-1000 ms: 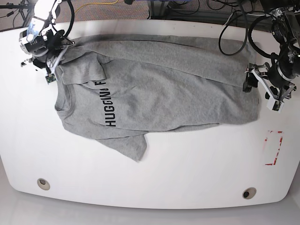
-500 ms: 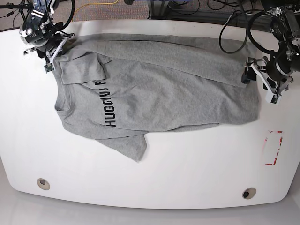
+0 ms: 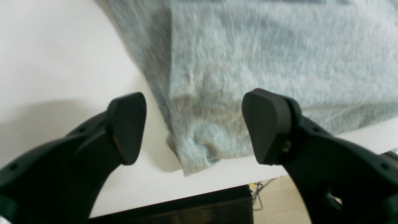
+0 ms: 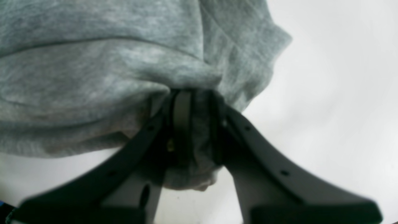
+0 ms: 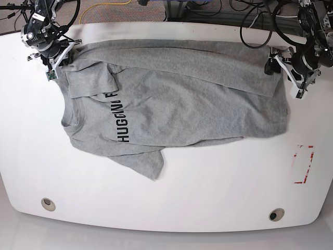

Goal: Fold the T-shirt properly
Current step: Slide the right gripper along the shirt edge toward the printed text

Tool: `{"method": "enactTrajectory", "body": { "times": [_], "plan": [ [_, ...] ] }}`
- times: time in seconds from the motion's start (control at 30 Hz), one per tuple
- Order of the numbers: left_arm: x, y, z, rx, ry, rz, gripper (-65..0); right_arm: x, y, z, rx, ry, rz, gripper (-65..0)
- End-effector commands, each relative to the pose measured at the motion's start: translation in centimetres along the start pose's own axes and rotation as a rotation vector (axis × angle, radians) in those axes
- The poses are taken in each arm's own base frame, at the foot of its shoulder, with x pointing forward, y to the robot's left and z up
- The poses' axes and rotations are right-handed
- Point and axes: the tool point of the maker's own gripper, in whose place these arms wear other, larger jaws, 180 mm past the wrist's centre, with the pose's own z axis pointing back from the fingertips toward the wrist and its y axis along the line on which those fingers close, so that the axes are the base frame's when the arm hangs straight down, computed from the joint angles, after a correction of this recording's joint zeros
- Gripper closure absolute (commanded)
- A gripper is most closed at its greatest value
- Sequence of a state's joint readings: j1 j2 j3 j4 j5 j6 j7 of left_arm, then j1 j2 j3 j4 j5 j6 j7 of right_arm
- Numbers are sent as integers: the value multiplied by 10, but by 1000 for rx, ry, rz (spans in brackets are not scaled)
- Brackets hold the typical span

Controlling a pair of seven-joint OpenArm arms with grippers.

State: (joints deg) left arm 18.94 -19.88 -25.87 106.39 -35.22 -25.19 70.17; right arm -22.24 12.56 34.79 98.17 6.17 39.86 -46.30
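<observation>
The grey T-shirt (image 5: 182,99) lies spread on the white table (image 5: 218,182), black lettering facing up at its left, one sleeve folded over the chest. At the far left corner, my right gripper (image 5: 61,53) is shut on the T-shirt's edge; the right wrist view shows bunched fabric (image 4: 93,77) pinched between the fingers of the right gripper (image 4: 196,102). My left gripper (image 5: 285,70) stands open at the shirt's far right corner. In the left wrist view that corner of the T-shirt (image 3: 248,62) lies between the wide-apart fingers of the left gripper (image 3: 192,124), which do not touch it.
A red-outlined mark (image 5: 303,164) is on the table's right side. Two round holes (image 5: 48,204) (image 5: 276,214) sit near the front edge. Cables (image 5: 255,26) hang by the far edge. The table's edge with a dark box (image 3: 186,208) beyond it lies just past the left gripper.
The right gripper has closed on the shirt's far left corner. The left arm moved toward the far edge, staying open.
</observation>
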Motion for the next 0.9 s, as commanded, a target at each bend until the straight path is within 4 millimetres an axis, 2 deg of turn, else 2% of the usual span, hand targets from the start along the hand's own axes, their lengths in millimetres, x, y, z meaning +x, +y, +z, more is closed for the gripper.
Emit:
{"method": "enactTrajectory", "body": {
  "times": [0.0,0.4,0.63,0.87],
  "plan": [
    [-1,8,0,8,-1,11,-485,-15,-6,2,-19,75,24,-105],
    [-33,23,-24,-11,22,126,-485,-15,-10,3,-28,77,34,-105],
    [-57,47,-27,65,117,120,-485,-14,-14,4,-35,78,40,-103],
    [-65,57,-25,113,161,42,-485,-12,-32,14,-81,71,42,-103]
  ]
}}
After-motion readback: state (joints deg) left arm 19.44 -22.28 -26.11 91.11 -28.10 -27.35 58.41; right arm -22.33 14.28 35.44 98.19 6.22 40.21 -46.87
